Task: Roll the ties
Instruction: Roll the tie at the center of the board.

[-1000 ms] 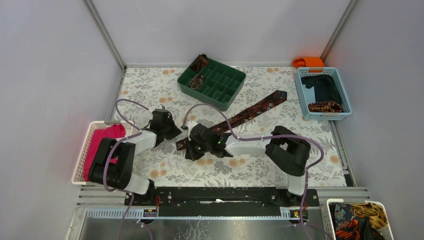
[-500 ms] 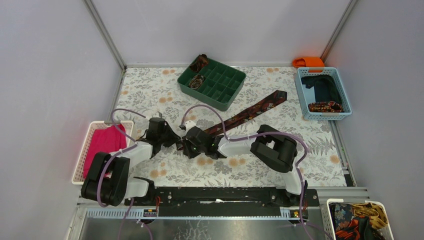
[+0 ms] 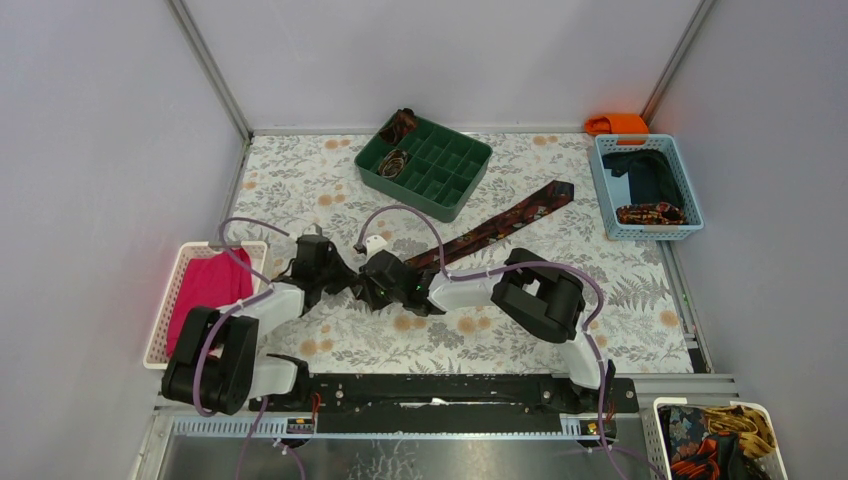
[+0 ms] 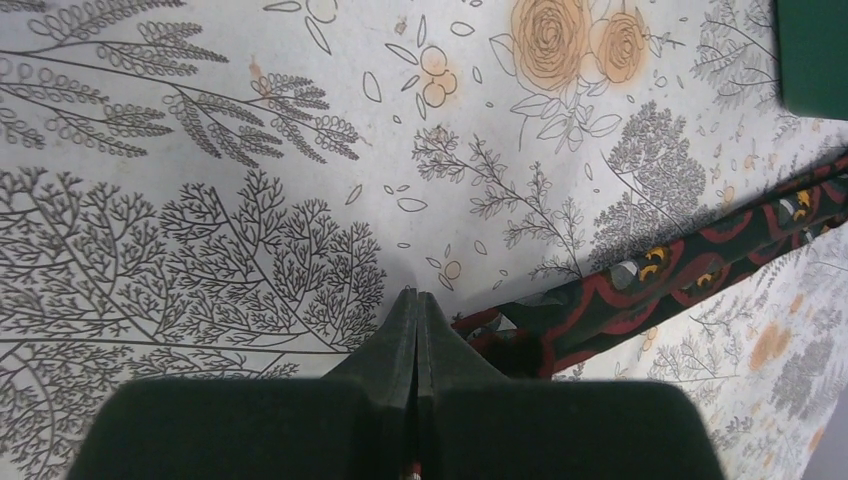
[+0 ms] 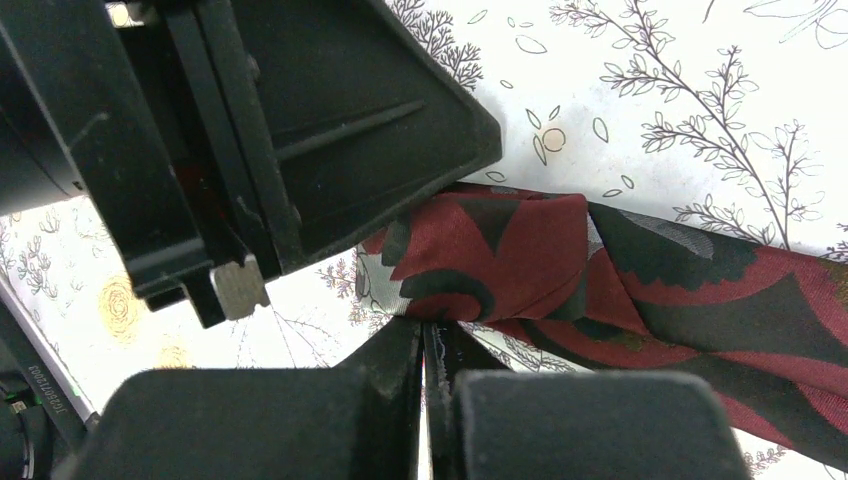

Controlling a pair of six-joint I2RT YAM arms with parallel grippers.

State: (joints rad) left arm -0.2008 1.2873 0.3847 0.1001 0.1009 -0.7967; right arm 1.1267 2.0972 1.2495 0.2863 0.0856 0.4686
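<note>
Floral cloth (image 3: 520, 335) covers the table between grey walls. One tie (image 3: 510, 218) lies unrolled on it. It is a long dark maroon strip with red swirls and small orange-yellow marks. It runs on a slant from its wide end near the blue basket (image 3: 660, 236) down to its narrow end at mid-table, where the two grippers meet. From the right wrist, that narrow end shows folded back on itself into a short flat flap of red and near-black, lying on the cloth. Two rolled ties (image 3: 392, 162) sit in the far-left cells of the green tray (image 3: 465, 188).

The left gripper (image 4: 415, 305) has its jaws pressed together, with the tip down on the cloth and the tie's end just to its right. The right gripper (image 5: 425, 335) is closed as well, its tips against the near edge of the folded flap. Whether any fabric is caught between them cannot be told. The left gripper's black body sits touching or just above the flap's far side.

A second ago the left gripper stood only slightly farther up the table, already near the tie's narrow end. It has since shifted a little, still beside that end. The right gripper has slid left, its elbow following. The stub of tie that then showed to its left is now hidden between the two heads. The wide end has not moved, and both sets of jaws are shut as before.
</note>
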